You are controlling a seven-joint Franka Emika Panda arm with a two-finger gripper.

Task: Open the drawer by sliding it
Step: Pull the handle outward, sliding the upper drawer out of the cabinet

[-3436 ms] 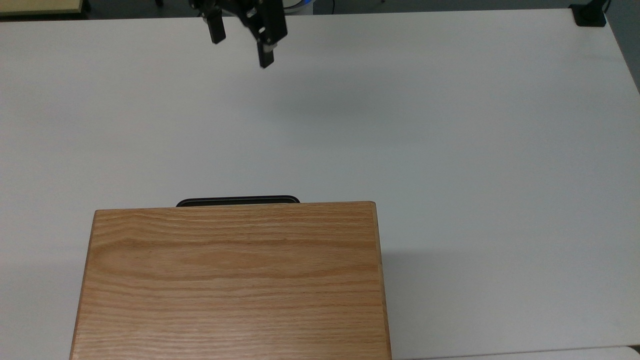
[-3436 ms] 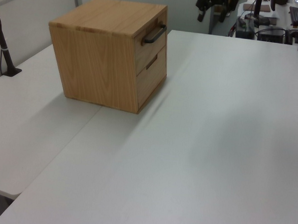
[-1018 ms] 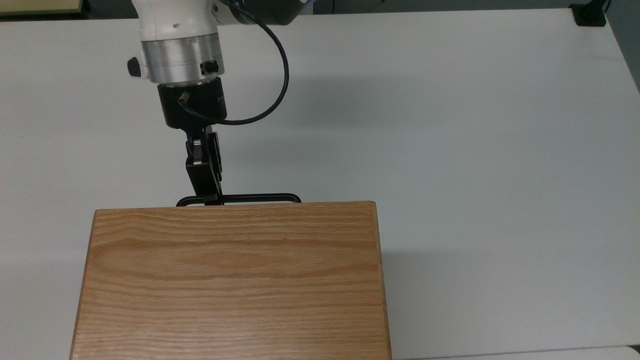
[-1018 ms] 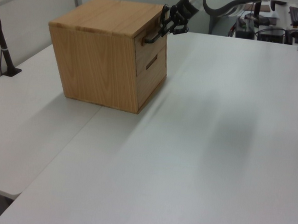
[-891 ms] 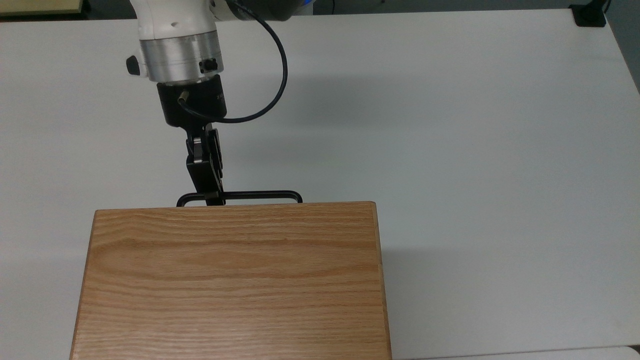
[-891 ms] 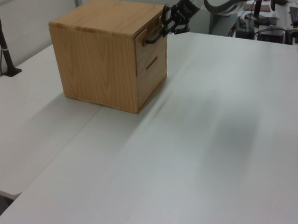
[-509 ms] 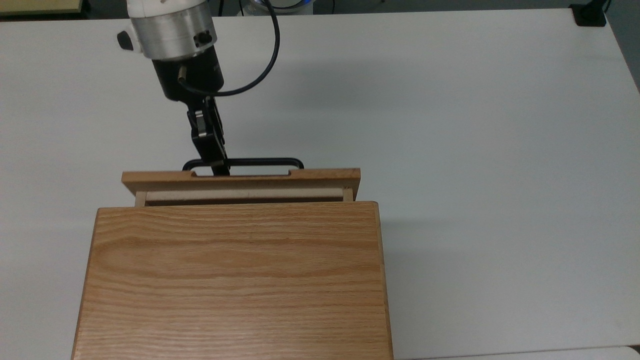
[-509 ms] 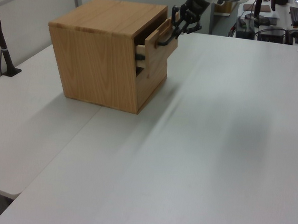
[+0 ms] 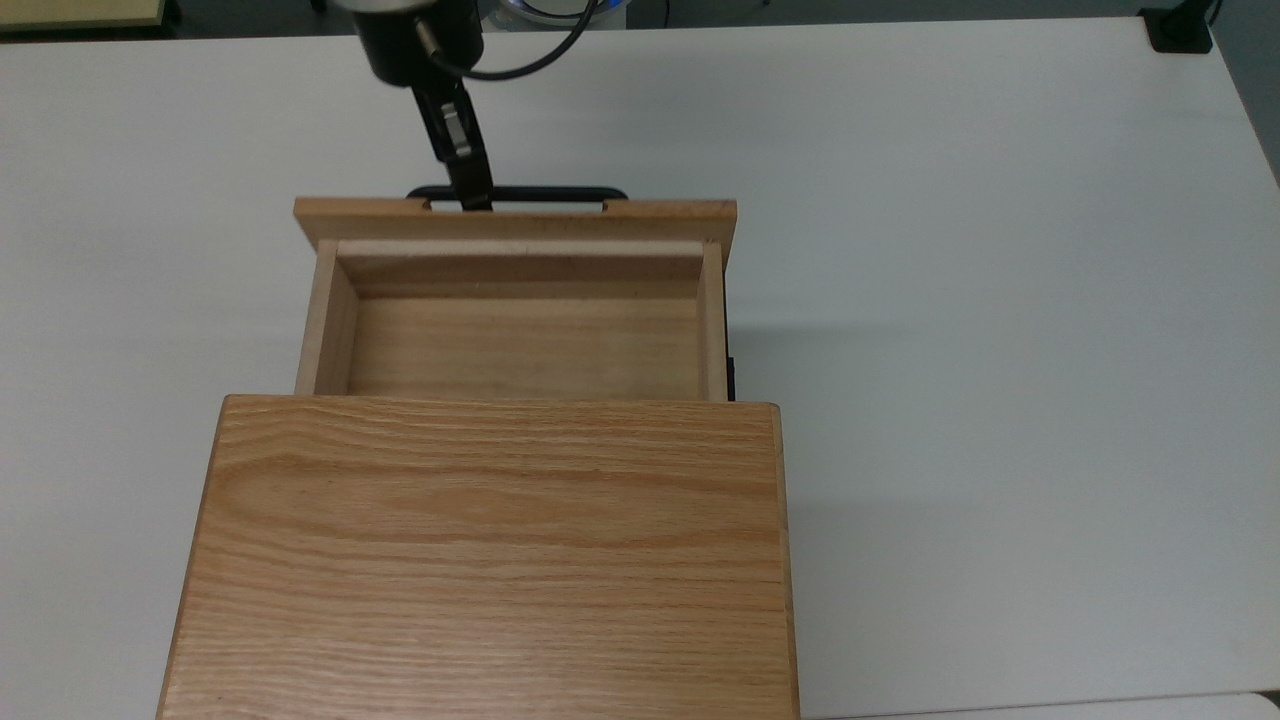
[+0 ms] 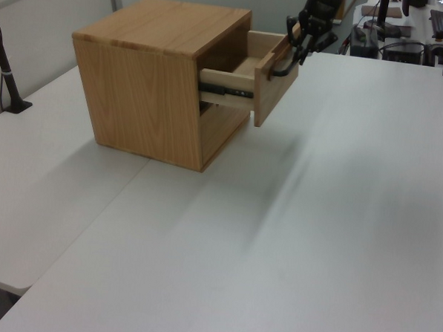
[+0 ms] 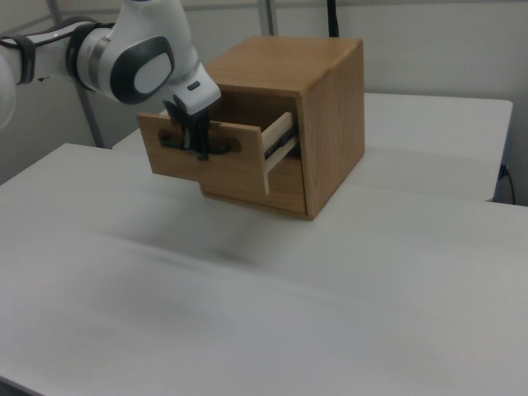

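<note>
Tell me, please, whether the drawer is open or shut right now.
Open: the drawer juts out of the cabinet, its bare inside showing.

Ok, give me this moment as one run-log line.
drawer: slid well out of cabinet, interior empty | end effector: shut on handle, toward the top view's left end | table: otherwise bare

Drawer [image 9: 520, 340]: light oak-look wood, matt, fine grain on floor and walls, paler than cabinet [image 9: 490, 560], whose top shows bold wavy grain with a soft satin sheen. Handle [image 9: 545, 192]: black bar, smooth, looks like metal, slight gloss. Gripper [image 9: 474, 196] at the handle: black, matt, hard finish. Arm [image 11: 140, 54] behind it: glossy white shell, dark grey joint caps. Table [image 9: 1000, 300] beneath: white, smooth, matt
</note>
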